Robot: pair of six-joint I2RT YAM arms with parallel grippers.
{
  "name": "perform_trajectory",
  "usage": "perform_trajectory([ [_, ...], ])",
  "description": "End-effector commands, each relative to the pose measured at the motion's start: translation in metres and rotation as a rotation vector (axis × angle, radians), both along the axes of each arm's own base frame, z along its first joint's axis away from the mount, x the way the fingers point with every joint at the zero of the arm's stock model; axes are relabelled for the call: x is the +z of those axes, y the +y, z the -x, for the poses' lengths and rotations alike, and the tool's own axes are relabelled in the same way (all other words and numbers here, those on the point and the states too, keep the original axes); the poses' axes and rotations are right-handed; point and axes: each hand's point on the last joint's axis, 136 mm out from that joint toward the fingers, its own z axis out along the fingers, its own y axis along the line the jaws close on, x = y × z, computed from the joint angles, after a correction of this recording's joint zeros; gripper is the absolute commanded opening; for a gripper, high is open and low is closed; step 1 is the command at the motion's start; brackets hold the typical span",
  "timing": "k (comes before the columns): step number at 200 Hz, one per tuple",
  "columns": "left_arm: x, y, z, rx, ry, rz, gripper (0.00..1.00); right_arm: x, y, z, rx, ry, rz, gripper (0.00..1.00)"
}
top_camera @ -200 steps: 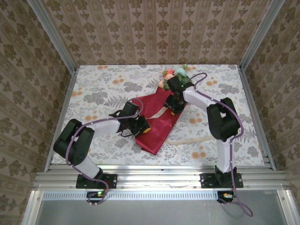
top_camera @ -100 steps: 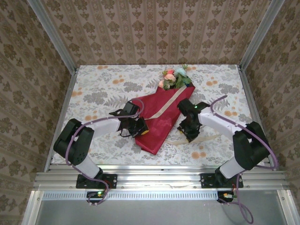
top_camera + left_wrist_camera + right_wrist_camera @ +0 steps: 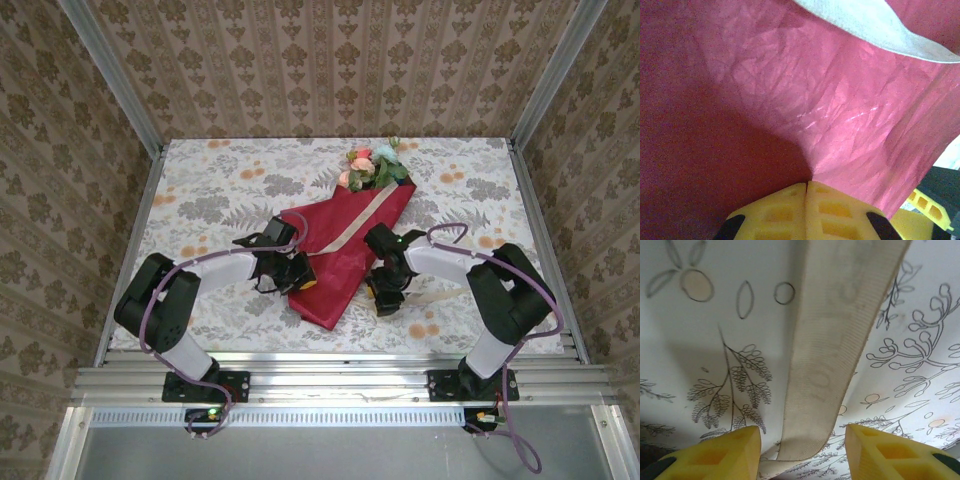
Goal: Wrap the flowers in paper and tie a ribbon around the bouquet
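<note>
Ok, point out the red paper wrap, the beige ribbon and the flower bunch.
red paper wrap [image 3: 340, 272], top view, sheet's middle
beige ribbon [image 3: 830, 340], right wrist view, mid-strip
flower bunch [image 3: 363, 165], top view, pink bloom

**Paper** [image 3: 340, 262]: lay on table [image 3: 220, 190], directly ahead of L gripper [image 3: 300, 276], w/ its edge at that gripper's tips. R gripper [image 3: 385, 298] sat just beside the opp. edge.

**Flowers** [image 3: 370, 167]: at paper's far end, well beyond both grippers.

**Ribbon** [image 3: 347, 232]: one stretch lay across paper, ahead of L gripper's tips, betw. grippers & flowers. The rest lay on table to R gripper's side of the paper, passing betw. R gripper's fingers w/ gaps either side and running on ahead of it.
</note>
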Motion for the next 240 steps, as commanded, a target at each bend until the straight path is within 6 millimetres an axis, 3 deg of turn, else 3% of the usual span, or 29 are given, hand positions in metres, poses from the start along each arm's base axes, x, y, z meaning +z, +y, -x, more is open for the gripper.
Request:
perform_trajectory([
  [1, 0.007, -0.003, -0.001, -0.034, -0.006, 0.012, 0.0, -0.009, 0.001, 0.012, -0.101, 0.038, 0.007, 0.52],
  [18, 0.008, -0.003, -0.001, -0.041, -0.007, 0.017, 0.0, -0.015, 0.006, 0.009, -0.109, 0.033, -0.006, 0.51],
  [33, 0.008, -0.003, -0.001, -0.046, -0.004, 0.015, 0.0, -0.023, 0.009, 0.005, -0.118, 0.033, -0.006, 0.44],
  [42, 0.008, -0.002, 0.0, -0.048, -0.001, 0.015, 0.0, -0.028, 0.011, -0.005, -0.134, -0.002, -0.01, 0.36],
  [63, 0.006, 0.0, 0.002, -0.051, 0.008, 0.008, 0.0, -0.039, -0.003, -0.032, -0.215, -0.068, 0.015, 0.0],
  [105, 0.004, 0.003, 0.002, -0.05, 0.011, -0.004, 0.0, -0.022, -0.05, -0.121, -0.328, -0.225, 0.05, 0.0],
  [136, 0.0, 0.001, -0.002, -0.042, 0.015, -0.006, 0.0, -0.018, -0.066, -0.156, -0.364, -0.226, 0.04, 0.0],
  [184, -0.004, -0.002, -0.006, -0.032, 0.019, -0.016, 0.0, -0.008, -0.092, -0.181, -0.425, -0.256, 0.052, 0.0],
  [207, -0.007, -0.002, -0.006, -0.031, 0.027, -0.021, 0.0, -0.005, -0.094, -0.184, -0.407, -0.256, 0.043, 0.0],
  [240, 0.02, -0.004, -0.015, -0.022, -0.034, -0.018, 0.0, -0.009, -0.09, -0.174, -0.388, -0.222, 0.027, 0.0],
])
